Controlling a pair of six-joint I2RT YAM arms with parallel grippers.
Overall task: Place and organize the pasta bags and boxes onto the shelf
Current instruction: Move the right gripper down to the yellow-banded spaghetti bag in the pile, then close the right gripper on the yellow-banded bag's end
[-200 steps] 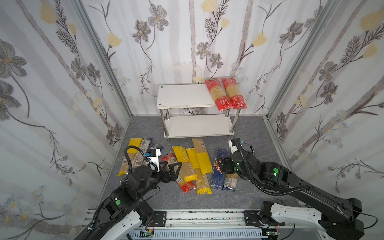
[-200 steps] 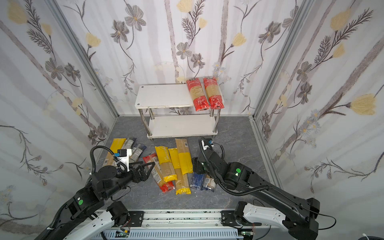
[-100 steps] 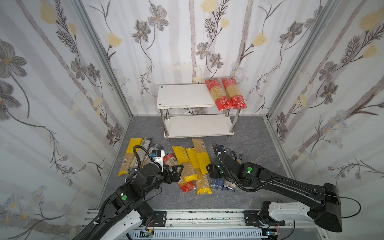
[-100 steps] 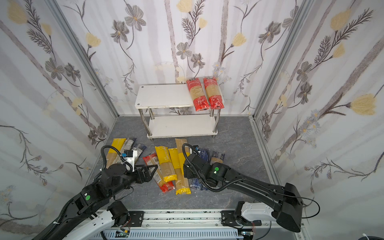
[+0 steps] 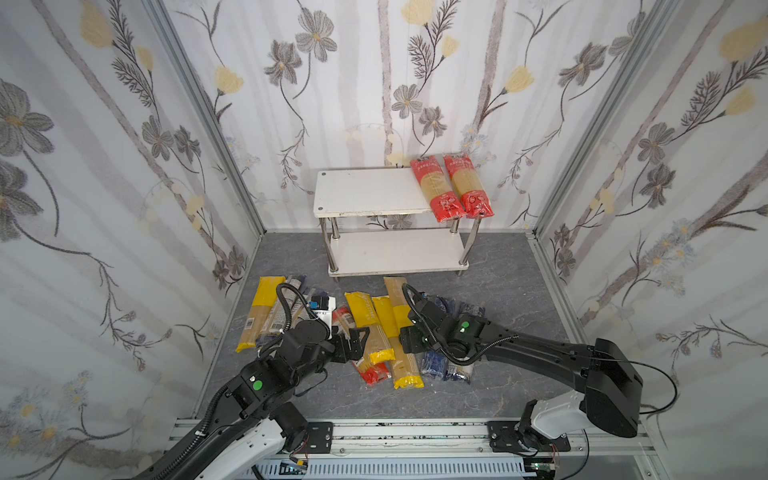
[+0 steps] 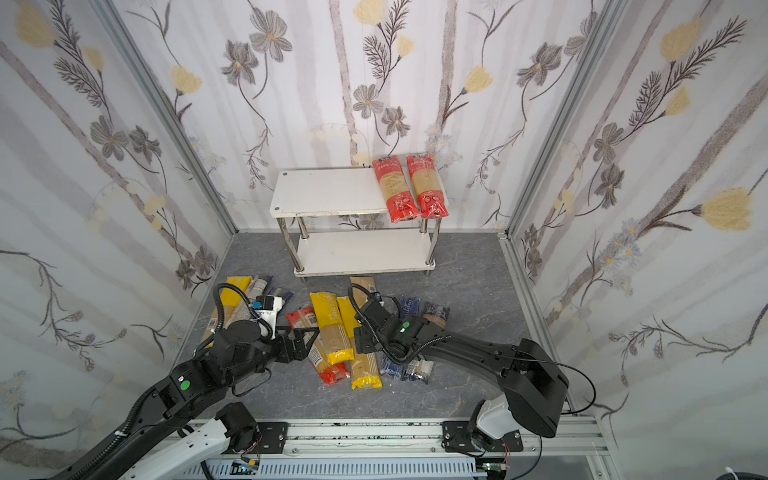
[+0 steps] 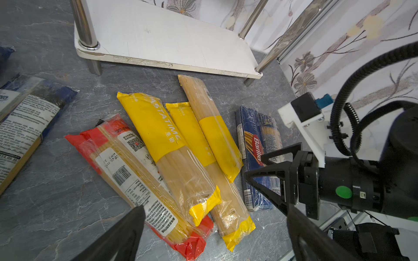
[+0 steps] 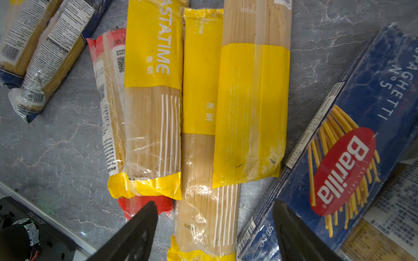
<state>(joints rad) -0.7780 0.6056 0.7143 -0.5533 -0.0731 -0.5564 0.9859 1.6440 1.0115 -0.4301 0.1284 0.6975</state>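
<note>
Right pincer [image 8: 214, 203] open, empty, over middle yellow bag [image 8: 199, 158]; lower straight, straddle its width, mind the banded bag [image 8: 251, 113] overlapping it. Left pincer [image 7: 216, 208] wide open, empty.

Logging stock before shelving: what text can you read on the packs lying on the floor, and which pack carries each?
"Barilla": dark-blue pack, white letters on red.
"SPAGHETTI N°5": same dark-blue pack, along its length.
"500 g": same pack, beside its barcode.
"ASTATIME": yellow-topped bag, as far as it shows.
Red-ended bag: white label, barcode and QR code are too small to read.
</note>
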